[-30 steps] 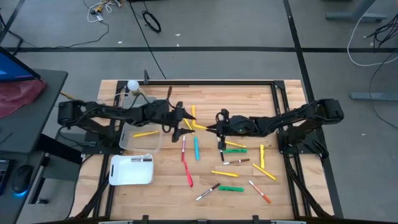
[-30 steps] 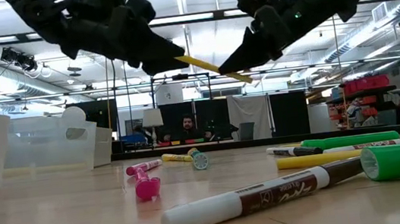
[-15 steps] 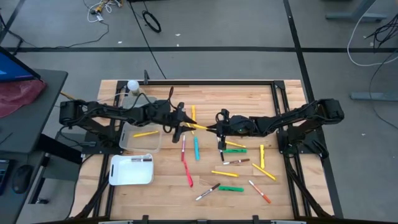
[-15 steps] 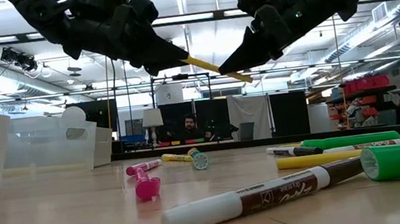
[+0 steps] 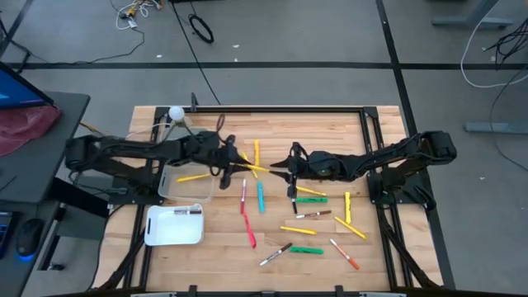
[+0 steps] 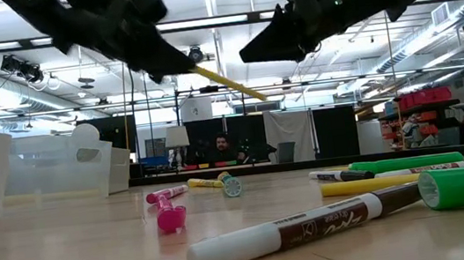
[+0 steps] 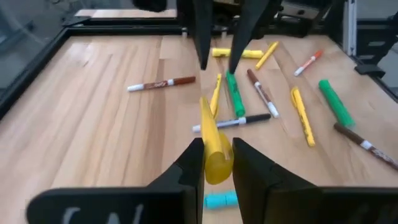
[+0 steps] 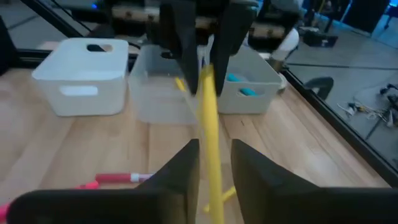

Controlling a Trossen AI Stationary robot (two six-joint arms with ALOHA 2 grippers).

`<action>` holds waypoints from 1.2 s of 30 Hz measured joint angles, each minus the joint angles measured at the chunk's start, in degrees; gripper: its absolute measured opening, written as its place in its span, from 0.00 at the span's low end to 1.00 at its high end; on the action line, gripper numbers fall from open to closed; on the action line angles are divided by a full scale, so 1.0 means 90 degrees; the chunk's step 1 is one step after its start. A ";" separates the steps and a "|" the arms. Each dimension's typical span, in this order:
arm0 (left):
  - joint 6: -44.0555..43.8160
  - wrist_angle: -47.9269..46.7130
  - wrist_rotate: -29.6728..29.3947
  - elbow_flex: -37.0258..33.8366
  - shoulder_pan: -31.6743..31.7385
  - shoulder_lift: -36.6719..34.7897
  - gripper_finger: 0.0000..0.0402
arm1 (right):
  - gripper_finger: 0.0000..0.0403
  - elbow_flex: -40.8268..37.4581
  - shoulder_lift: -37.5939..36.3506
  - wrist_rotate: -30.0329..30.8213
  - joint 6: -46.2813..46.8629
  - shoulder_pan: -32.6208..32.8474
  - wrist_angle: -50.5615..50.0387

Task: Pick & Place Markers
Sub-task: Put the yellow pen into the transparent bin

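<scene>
Midair, yellow marker (image 6: 224, 81) clamped in left pincer (image 6: 180, 65), lengthwise toward parted right pincer (image 6: 249, 55), far end drooping

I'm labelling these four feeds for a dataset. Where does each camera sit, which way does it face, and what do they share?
High view: overhead, straight down; both arms, left gripper, right gripper.
Low view: tabletop height, facing the room; both arms overhead, brown marker nearest.
Left wrist view: past its own fingers shut on the yellow marker, toward the right arm.
Right wrist view: toward the white bin.
All four show that yellow marker.
</scene>
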 joint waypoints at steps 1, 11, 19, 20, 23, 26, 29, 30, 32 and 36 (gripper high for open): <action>-0.0034 -0.0375 -0.0149 0.0001 -0.0041 -0.0282 0.15 | 0.25 -0.0002 0.0002 -0.0027 -0.0037 0.0000 0.0084; -0.2203 -0.5539 -0.1875 0.0574 -0.0970 -0.3181 0.15 | 0.31 -0.0002 0.0002 -0.0028 -0.0207 -0.0005 0.0174; -0.4747 -0.8675 -0.2143 0.1286 -0.1475 -0.3745 0.15 | 0.29 -0.0002 0.0002 -0.0019 -0.0167 -0.0134 0.0215; -0.4829 -0.8807 -0.2103 0.1223 -0.1475 -0.3745 0.15 | 0.29 -0.0002 0.0002 -0.0014 -0.0167 -0.0138 0.0215; -0.4893 -0.8778 -0.2075 0.0845 -0.1472 -0.3745 0.15 | 0.29 -0.0002 0.0002 -0.0019 -0.0167 -0.0131 0.0215; -0.4923 -0.8463 -0.2071 0.0333 -0.1470 -0.3742 0.15 | 0.29 -0.0002 0.0002 -0.0019 -0.0167 -0.0131 0.0212; -0.4813 -0.7869 -0.2071 -0.0203 -0.1467 -0.3740 0.16 | 0.28 -0.0002 0.0002 -0.0019 -0.0167 -0.0131 0.0202; -0.4766 -0.7638 -0.2070 -0.0366 -0.1467 -0.3742 0.16 | 0.28 -0.0002 0.0002 -0.0019 -0.0167 -0.0131 0.0202; -0.4687 -0.7148 -0.2050 -0.0642 -0.1467 -0.3745 0.18 | 0.28 -0.0002 0.0002 -0.0017 -0.0167 -0.0132 0.0200; -0.4632 -0.6692 -0.1844 -0.1022 -0.1467 -0.3740 0.19 | 0.28 -0.0002 0.0002 -0.0019 -0.0167 -0.0131 0.0198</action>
